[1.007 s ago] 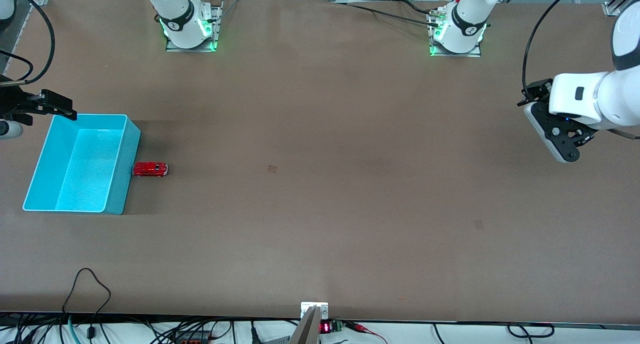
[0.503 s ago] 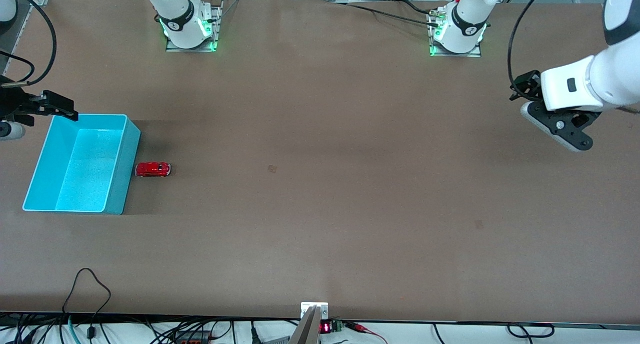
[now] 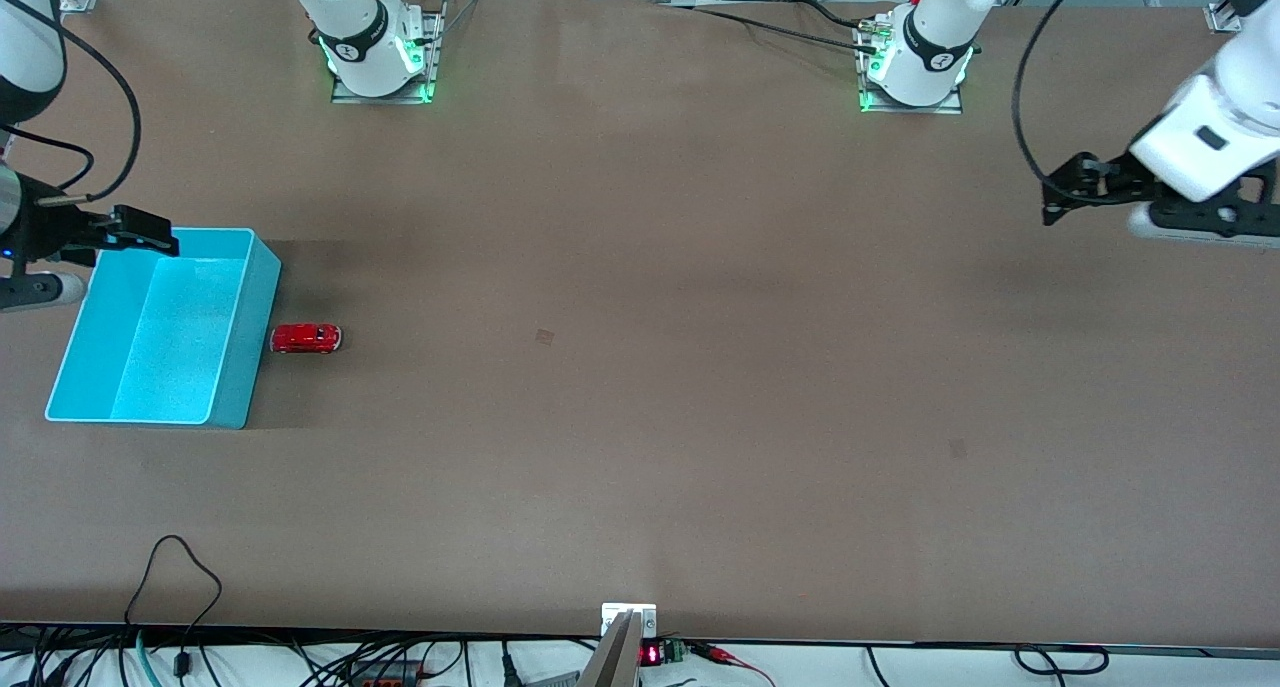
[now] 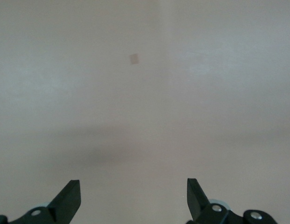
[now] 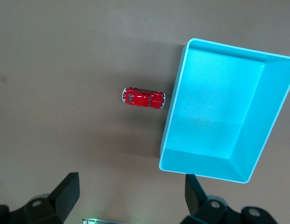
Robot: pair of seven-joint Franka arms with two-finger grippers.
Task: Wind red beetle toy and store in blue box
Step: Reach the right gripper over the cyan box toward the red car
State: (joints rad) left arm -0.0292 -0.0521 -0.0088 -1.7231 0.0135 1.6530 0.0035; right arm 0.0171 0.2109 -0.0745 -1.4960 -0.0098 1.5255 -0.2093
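Note:
The red beetle toy (image 3: pixel 305 338) stands on the table right beside the blue box (image 3: pixel 240 367), on the side toward the left arm's end. The box is empty and open-topped. The right wrist view shows both the toy (image 5: pixel 143 97) and the box (image 5: pixel 215 168) below. My right gripper (image 3: pixel 35 287) is in the air over the box's edge at the right arm's end of the table; its fingers (image 5: pixel 65 191) are open and empty. My left gripper (image 3: pixel 1195 229) hangs over bare table at the left arm's end, open and empty (image 4: pixel 133 198).
A small square mark (image 3: pixel 545 337) lies on the table's middle and also shows in the left wrist view (image 4: pixel 134 58). The arm bases (image 3: pixel 380 62) stand along the table's edge farthest from the front camera. Cables (image 3: pixel 180 567) and a small device (image 3: pixel 628 627) sit at the nearest edge.
My left gripper has turned nearly in place and still points down. My right gripper has shifted slightly toward the box. The toy has crept slightly away from the box.

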